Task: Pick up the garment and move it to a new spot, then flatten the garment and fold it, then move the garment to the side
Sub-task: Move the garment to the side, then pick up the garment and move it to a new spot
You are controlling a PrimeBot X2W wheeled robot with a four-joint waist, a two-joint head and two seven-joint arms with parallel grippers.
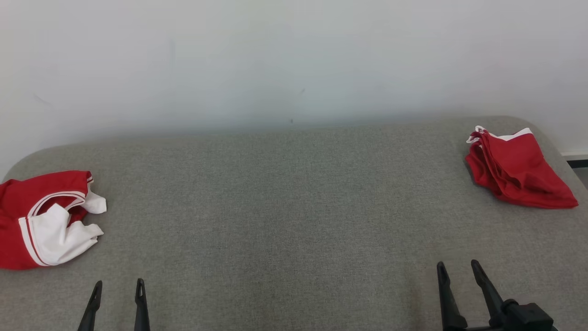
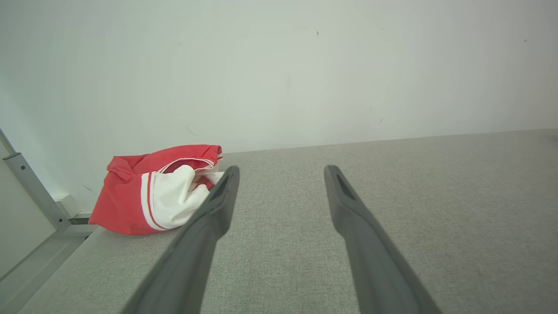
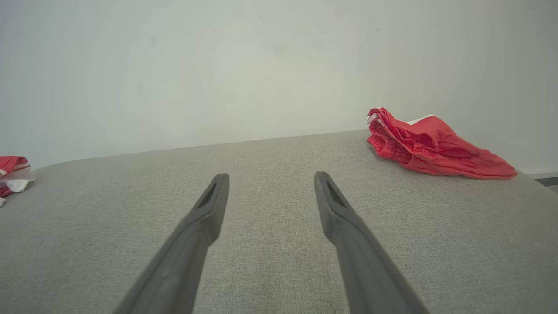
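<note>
A crumpled red and white garment (image 1: 43, 220) lies at the left edge of the grey surface (image 1: 285, 207); the left wrist view shows this garment (image 2: 152, 196) ahead and to the left. A red garment with white trim (image 1: 517, 168) lies bunched at the far right, and the right wrist view shows it (image 3: 429, 146) ahead and to the right. My left gripper (image 1: 118, 284) hovers low at the near left, open and empty, just in front of the red and white garment. My right gripper (image 1: 457, 265) sits at the near right, open and empty, well short of the red garment.
A pale wall (image 1: 294, 59) rises right behind the grey padded surface. The surface has rounded far corners. In the left wrist view a metal rail (image 2: 32, 192) and a strip of floor show past the surface's left edge.
</note>
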